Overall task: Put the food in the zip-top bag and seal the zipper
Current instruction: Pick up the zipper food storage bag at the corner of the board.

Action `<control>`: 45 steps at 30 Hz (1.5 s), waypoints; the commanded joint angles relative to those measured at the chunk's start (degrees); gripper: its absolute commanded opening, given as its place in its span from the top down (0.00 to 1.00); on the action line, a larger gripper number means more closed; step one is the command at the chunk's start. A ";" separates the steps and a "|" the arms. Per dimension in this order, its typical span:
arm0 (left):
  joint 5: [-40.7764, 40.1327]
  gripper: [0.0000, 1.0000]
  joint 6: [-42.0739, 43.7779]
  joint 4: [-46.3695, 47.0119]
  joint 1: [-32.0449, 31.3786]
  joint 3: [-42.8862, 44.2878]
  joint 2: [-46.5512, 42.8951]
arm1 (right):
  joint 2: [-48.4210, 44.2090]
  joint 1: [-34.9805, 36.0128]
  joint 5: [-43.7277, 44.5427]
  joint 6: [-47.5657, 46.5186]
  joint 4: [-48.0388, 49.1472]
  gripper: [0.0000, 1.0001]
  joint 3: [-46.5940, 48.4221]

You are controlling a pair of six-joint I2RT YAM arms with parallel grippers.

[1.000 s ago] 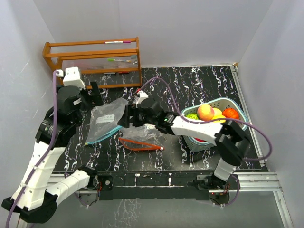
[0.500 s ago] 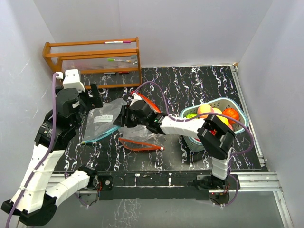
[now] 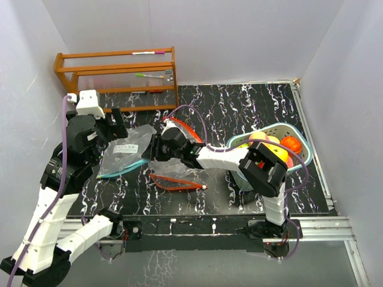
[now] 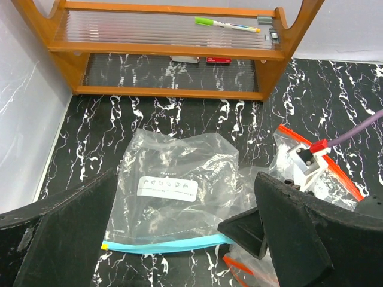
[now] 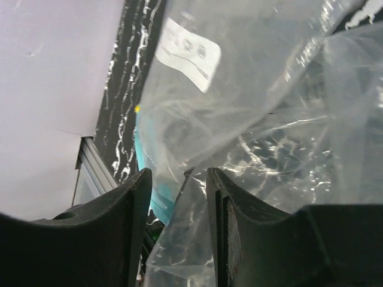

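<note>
The food, peach, yellow, orange and green pieces, lies in the basket at the right of the table, well apart from both bags and partly hidden by the right arm. None of it is in a bag. The clear bag with the blue zipper lies flat at the left of the table, its white label up and its zipper edge toward the arms. A second bag with a red zipper lies crumpled just beside it, nearer the middle. The left gripper hangs over the blue-zipper bag with its jaws spread wide and nothing between them. The right gripper reaches across from the right to the near right corner of that bag. Its jaws stand only narrowly apart, with clear film in the gap between them, and no firm hold on the film can be made out. A wooden rack stands at the back left with a green pen on its shelf.
</note>
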 commanded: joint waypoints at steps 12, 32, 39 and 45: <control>1.19 0.03 0.68 1.30 -0.09 -0.91 -0.76 | 2.51 0.76 -0.59 -2.57 -4.41 0.32 7.26; 1.29 0.03 0.97 1.35 -0.11 -1.11 -1.37 | 8.47 0.69 -2.53 0.38 1.64 0.92 9.42; 0.40 0.03 1.14 1.40 -0.15 -1.61 -1.73 | 2.24 -0.13 -3.44 -3.29 3.10 0.92 7.94; 2.17 0.03 4.15 4.11 -0.14 -1.97 -3.23 | -8.67 -2.60 0.81 -8.99 -3.14 0.92 6.21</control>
